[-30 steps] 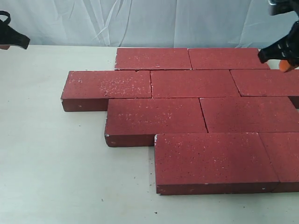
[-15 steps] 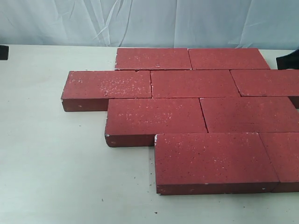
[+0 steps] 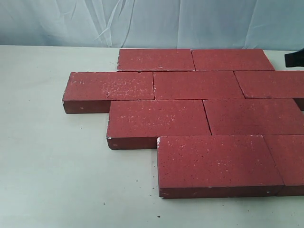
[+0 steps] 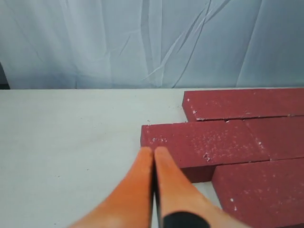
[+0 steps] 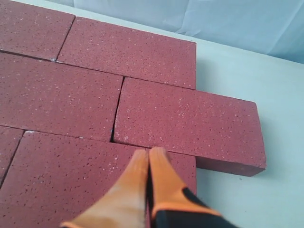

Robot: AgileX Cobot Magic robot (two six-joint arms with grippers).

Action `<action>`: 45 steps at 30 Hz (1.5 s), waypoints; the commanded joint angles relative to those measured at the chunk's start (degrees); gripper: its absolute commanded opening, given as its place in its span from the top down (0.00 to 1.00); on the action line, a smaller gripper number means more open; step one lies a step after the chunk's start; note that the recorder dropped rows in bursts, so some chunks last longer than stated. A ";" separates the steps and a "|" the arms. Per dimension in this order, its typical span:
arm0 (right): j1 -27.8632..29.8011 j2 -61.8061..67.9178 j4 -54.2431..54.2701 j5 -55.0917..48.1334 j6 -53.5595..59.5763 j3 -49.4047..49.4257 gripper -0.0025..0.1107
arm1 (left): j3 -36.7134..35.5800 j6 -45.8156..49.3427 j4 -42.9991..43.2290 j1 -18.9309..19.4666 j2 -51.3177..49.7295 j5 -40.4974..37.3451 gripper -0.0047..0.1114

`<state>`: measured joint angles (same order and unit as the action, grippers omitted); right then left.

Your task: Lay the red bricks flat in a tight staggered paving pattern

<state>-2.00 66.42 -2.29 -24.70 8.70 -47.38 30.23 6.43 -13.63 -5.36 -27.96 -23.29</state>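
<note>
Nine bricks (image 3: 198,85) lay flat on the bench (image 3: 52,161) in four rows, touching edge to edge and filling the centre and right of the frame. The back row held two, in the upper middle. The second row, just before it, held three. Its left brick (image 3: 111,85) reached furthest left, and its right one ran off the right edge. The third row held two, starting further right. The front row held two, starting further right again: the front-left brick (image 3: 213,161) lay lower centre, and its neighbour was cut by the right edge. Joints in each row were offset from those in the next. A backdrop (image 3: 142,21) hung behind the bench, across the top.
</note>
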 commanded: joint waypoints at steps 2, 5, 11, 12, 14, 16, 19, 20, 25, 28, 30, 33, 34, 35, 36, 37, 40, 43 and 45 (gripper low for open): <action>0.29 -0.44 0.13 0.54 0.21 0.19 0.99 | -0.68 -0.21 -3.37 0.05 6.24 -1.12 0.96; 0.29 -0.44 0.13 0.54 0.21 0.19 0.99 | -0.68 -0.21 -3.37 0.05 7.77 -1.19 0.96; 0.29 -0.44 0.13 0.54 0.21 0.19 0.99 | -0.68 0.22 -1.53 0.05 8.22 -0.92 0.96; 0.29 -0.48 0.24 0.54 0.21 0.19 0.99 | -0.68 0.22 -0.03 0.05 8.22 -0.76 0.96; 0.29 -0.48 0.51 0.54 0.21 0.19 0.99 | -0.68 0.22 3.23 0.05 8.22 -0.65 0.96; 0.29 -0.48 1.23 0.54 0.21 0.19 0.99 | -0.68 0.22 6.02 0.05 8.22 -0.65 0.96; 0.29 -0.48 1.37 0.54 0.21 0.19 0.99 | -0.68 0.22 7.95 0.05 8.22 -0.65 0.96; 0.29 -0.48 1.37 0.54 0.21 0.19 0.99 | -0.68 0.11 8.10 0.05 8.22 -0.65 0.96; 0.29 -0.48 1.37 0.54 0.21 0.19 0.99 | -2.49 -1.52 9.83 0.05 8.22 4.67 0.96; 0.29 -0.48 1.37 0.54 0.21 0.19 0.99 | -5.34 -5.77 15.79 0.05 9.65 9.97 0.96; 0.29 -0.48 1.37 0.54 0.21 0.19 0.99 | -7.07 -5.87 18.38 0.05 11.43 11.17 0.96; 0.29 -0.48 1.37 0.54 0.21 0.19 0.99 | -9.26 -5.87 20.10 0.05 14.02 11.77 0.96; 0.29 -0.48 1.37 0.54 0.21 0.19 0.99 | -9.78 -5.87 20.21 0.05 14.60 11.77 0.96; 0.29 -0.48 1.37 0.54 0.21 0.19 0.99 | -10.42 -5.87 20.34 0.05 15.34 11.77 0.96; 0.29 -0.48 1.37 0.54 0.21 0.19 0.99 | -11.13 -5.87 20.34 0.05 16.12 11.77 0.96; 0.29 -0.48 1.37 0.54 0.21 0.19 0.99 | -11.94 -5.87 20.34 0.05 16.82 11.77 0.96; 0.29 -0.48 1.37 0.54 0.21 0.19 0.99 | -14.69 -5.87 20.34 0.05 20.23 11.77 0.96; 0.29 -0.48 1.37 0.54 0.21 0.19 0.99 | -17.79 -5.87 20.34 0.15 23.48 11.77 0.96; 0.29 -0.48 1.51 0.54 0.21 0.19 0.99 | -19.88 -5.87 19.70 0.15 25.36 11.77 0.96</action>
<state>-2.00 66.42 -0.85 -24.70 8.89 -47.38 12.80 1.09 6.34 -5.24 -5.23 -11.99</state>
